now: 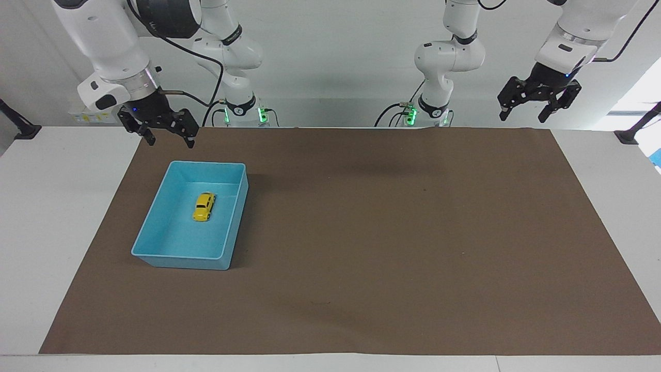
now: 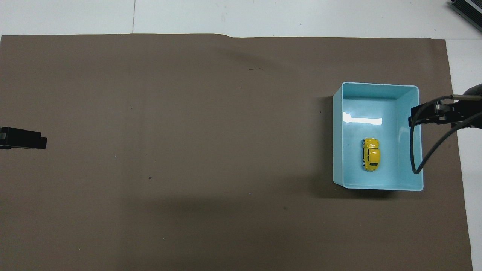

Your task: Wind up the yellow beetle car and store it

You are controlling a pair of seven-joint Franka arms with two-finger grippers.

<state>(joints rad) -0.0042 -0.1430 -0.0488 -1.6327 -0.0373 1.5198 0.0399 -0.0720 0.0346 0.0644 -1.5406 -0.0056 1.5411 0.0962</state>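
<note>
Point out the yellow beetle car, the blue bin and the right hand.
yellow beetle car (image 1: pixel 204 206): facing view, on its roof.
blue bin (image 1: pixel 181 255): facing view, on the rim farthest from the robots.
right hand (image 1: pixel 168 138): facing view, midway between its open fingertips.

Two white Franka arms, glossy rounded shells.
Black two-finger grippers — right gripper (image 1: pixel 168 138), left gripper (image 1: pixel 523 112) — silver wrist rings, black cables, green base lights.
</note>
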